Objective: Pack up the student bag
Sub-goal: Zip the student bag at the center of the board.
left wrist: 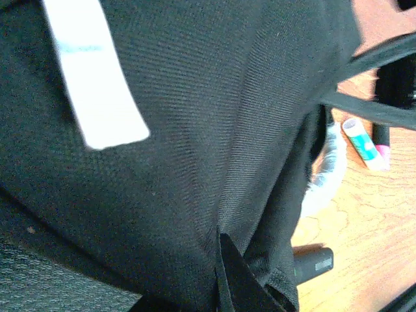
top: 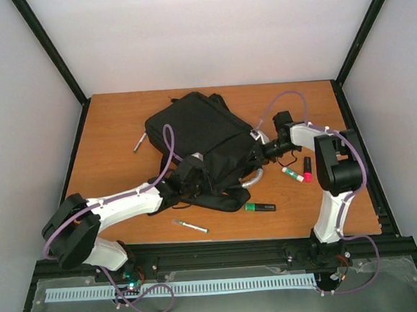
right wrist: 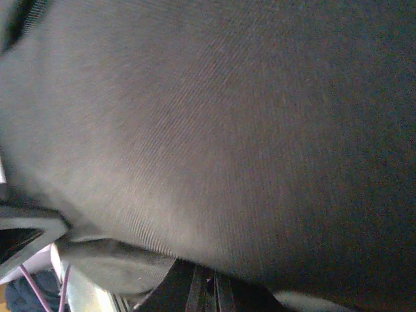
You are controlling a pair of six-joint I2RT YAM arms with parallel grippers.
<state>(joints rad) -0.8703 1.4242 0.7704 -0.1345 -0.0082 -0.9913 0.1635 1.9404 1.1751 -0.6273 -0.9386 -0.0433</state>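
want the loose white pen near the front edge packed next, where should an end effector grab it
Grip the white pen across the middle of its barrel, coming straight down from above. It lies flat and slanted on the table, apart from the student bag, so both long sides look free; the thin ends offer little to pinch.

Matt woven-cloth student bag [top: 191, 125]

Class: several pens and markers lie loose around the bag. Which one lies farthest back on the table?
The thin pen left of the bag; the other four lie nearer the front edge, before or right of it.
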